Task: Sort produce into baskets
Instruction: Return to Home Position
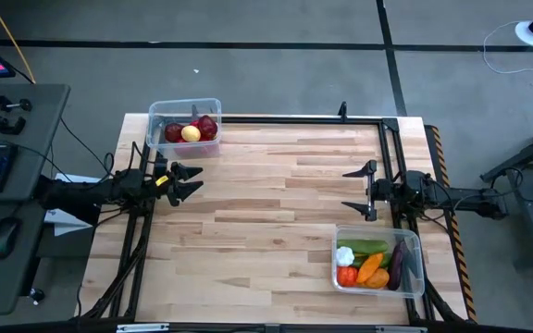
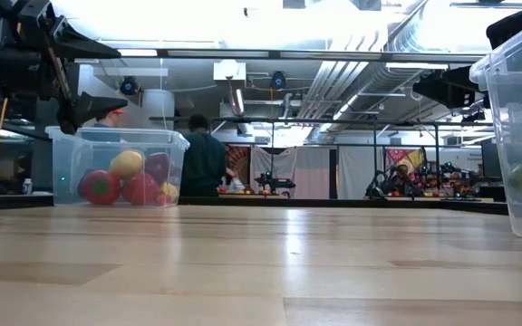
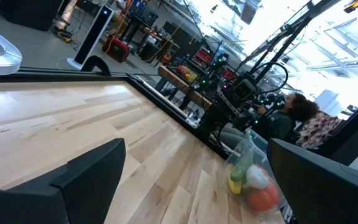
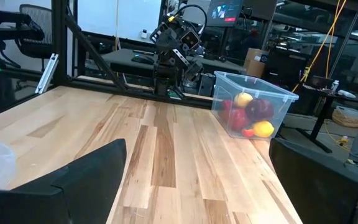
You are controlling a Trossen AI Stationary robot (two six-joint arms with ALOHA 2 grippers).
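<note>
A: Where are the grippers?
B: Left gripper (image 1: 198, 180) at nine o'clock, right gripper (image 1: 345, 189) at three, both with fingers apart, holding nothing.
A: And the produce?
B: Red fruit (image 1: 207, 127) and a lemon (image 1: 191, 133) in the eleven-o'clock basket (image 1: 184, 102); vegetables (image 1: 370, 266) in the five-o'clock basket (image 1: 378, 229).

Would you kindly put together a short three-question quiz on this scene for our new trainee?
1. True or false: the left gripper and the right gripper are both open and hold nothing.
2. Which one holds the yellow lemon? A) the basket by the left arm; B) the basket by the right arm.
3. Name the white piece lying in the basket by the right arm.

Key: 1. True. 2. A. 3. The garlic.
</note>
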